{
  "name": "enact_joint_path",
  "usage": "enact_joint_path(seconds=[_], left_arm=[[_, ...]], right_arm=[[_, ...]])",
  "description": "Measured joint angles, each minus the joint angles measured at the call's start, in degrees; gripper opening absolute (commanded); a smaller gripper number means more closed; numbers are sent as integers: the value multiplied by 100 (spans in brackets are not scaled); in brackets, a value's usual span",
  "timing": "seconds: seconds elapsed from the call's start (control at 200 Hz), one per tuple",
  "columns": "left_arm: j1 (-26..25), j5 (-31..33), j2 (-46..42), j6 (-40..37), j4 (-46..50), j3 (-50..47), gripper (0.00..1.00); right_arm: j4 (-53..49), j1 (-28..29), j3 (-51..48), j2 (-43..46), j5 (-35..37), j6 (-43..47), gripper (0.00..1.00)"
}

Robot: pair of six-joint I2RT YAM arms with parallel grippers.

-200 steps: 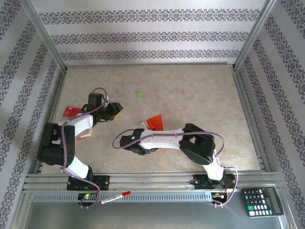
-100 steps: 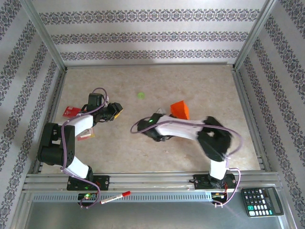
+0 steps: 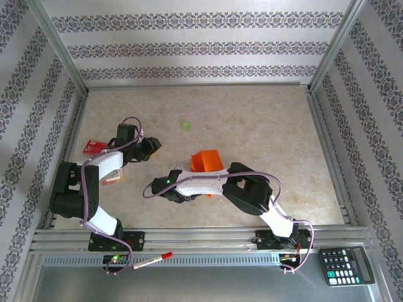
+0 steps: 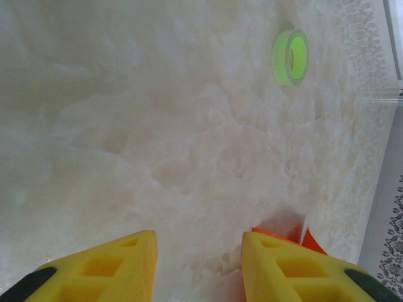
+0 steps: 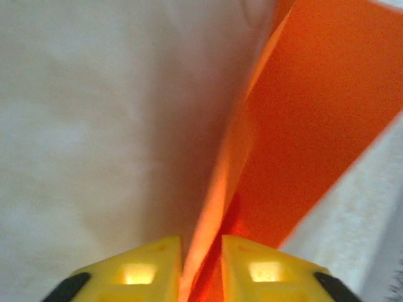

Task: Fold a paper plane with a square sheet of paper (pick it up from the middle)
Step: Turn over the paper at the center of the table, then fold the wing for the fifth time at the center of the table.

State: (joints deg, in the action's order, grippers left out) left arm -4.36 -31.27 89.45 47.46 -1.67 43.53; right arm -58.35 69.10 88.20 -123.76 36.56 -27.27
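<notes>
1. The right gripper (image 5: 201,248) has its fingers nearly together astride the square sheet of paper (image 5: 302,126), mid-table. Real pinch or not, can't tell.
2. Its crease runs straight away from them.
3. The left gripper (image 4: 198,251), spread and empty, sits off to the left, so the right one's closer.

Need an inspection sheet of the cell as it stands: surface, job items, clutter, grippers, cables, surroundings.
Surface: beige marbled table, no damage seen.
Job's things: square sheet of paper, orange, part-folded, standing up mid-table.
Clutter: green tape ring, red card, calculator and red-capped pen at the near edge.
Grippers: left gripper open, nothing between its fingers; right gripper has the sheet's fold between its fingers, grip unclear.
Cables: purple cables looped along both arms, no snag seen.
Surroundings: patterned walls, aluminium frame.
</notes>
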Motion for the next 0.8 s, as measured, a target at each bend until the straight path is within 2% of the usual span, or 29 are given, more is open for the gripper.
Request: enact_joint_path(seconds=[0.105,0.22,0.285,0.37,0.475,0.555,0.63,0.799], left_arm=[[-13,-116,-59,37,0,-20,40],[-197,-264,-391,98,81,-144,39],[-527,-323,-680,151,107,-282,37],[-1163,-428,-960,345,85,-459,33],[-2065,-590,-782,579,-11,-387,25],[-2564,-780,-291,763,-234,-168,20],[-2704,-883,214,855,-363,37,15],[-2610,-1095,1178,737,-372,540,4]], right_arm=[[675,-153,-304,669,-706,20,33],[1700,-597,-1318,2378,-1816,-31,37],[2391,-1084,-2072,3442,-2549,-136,38],[3182,-1845,-2994,4334,-3377,-293,33],[3829,-2610,-3877,4505,-4186,-455,24],[4131,-2889,-4350,4365,-4564,-557,19],[4365,-2964,-4601,4223,-4782,-671,16],[5152,-2949,-5023,4122,-5125,-1038,14]])
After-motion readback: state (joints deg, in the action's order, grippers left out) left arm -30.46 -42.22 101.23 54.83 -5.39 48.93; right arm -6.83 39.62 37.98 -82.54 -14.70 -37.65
